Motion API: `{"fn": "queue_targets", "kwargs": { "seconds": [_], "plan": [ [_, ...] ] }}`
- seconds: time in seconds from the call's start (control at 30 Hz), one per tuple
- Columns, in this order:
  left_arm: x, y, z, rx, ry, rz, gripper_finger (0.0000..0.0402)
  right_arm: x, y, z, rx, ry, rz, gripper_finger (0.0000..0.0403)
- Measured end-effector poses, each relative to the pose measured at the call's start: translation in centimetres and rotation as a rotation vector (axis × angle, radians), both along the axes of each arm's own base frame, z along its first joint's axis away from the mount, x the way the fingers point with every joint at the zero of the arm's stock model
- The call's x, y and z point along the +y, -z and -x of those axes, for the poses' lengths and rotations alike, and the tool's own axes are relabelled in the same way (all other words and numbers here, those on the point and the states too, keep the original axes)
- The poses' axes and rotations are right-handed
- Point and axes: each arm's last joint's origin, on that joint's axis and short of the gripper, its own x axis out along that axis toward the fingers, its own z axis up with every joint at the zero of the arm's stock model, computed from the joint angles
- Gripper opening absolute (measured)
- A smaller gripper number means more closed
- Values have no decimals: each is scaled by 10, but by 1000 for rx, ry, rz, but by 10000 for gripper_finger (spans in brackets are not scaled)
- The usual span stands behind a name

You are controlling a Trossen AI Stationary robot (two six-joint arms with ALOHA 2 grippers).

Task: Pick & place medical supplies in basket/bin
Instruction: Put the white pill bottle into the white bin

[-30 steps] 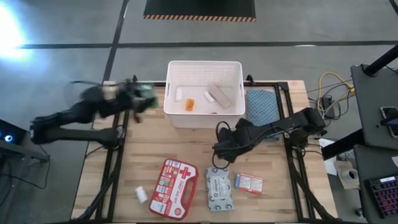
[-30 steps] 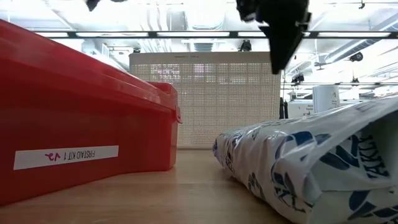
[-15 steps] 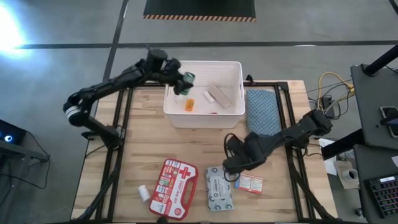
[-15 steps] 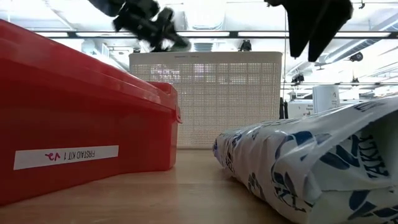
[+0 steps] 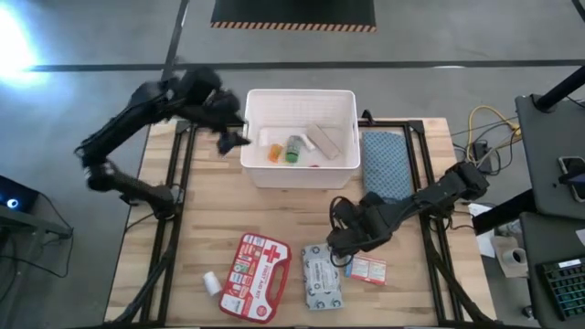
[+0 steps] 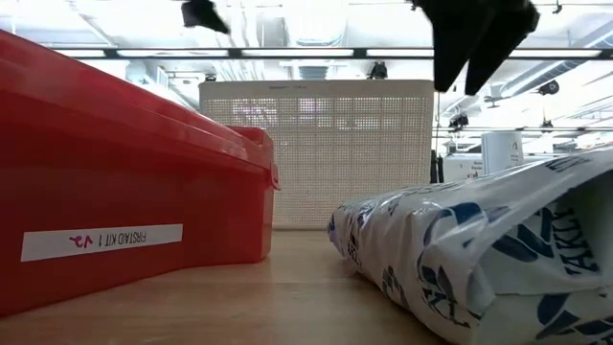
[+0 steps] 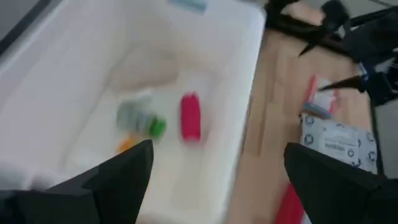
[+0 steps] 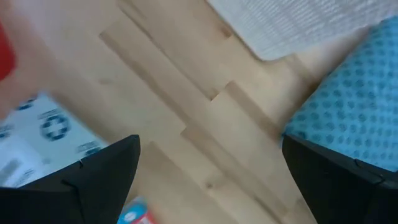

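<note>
right end effector (image 5: pixel 342 249) hovers fingers spread, empty, over the worktop (image 5: pixel 210 219). small red-white box (image 5: pixel 367 269) lies just at its 4 o'clock, long axis 3-to-9, wipes pack (image 5: pixel 322 279) at 7. left end effector (image 5: pixel 228 139) open, empty, at 9 of the white tub (image 5: pixel 300 95); green bottle (image 5: pixel 293 150) inside.

White tub (image 5: pixel 343 99), rectangular, rounded corners, thick rim: upper centre of the high view. Inside it: green bottle (image 5: pixel 293 148) lying on its side, orange piece (image 5: pixel 273 153) just left of it, white roll (image 5: pixel 263 137), grey-white flat item (image 5: pixel 322 139). Lower centre: red first-aid case (image 5: pixel 253 276) with red cross, lying flat and tilted; white roll (image 5: pixel 208 285) to its left; wipes pack (image 5: pixel 322 279) to its right; red-white box (image 5: pixel 368 269) beside that
</note>
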Motion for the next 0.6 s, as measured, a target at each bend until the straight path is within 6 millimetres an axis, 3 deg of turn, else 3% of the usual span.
{"fn": "queue_targets", "kwargs": {
  "seconds": [0.07,0.23,0.37,0.6],
  "plan": [
    [-23,7,16,34,-59,1,329,-6,2,-2,19,-16,15,384],
    [-77,42,49,66,47,114,306,-17,10,-7,63,-107,34,384],
    [-114,64,70,110,183,302,287,-21,12,-14,70,-208,17,384],
    [-174,106,93,337,534,347,259,-24,10,-18,53,-228,6,384]
  ]
}}
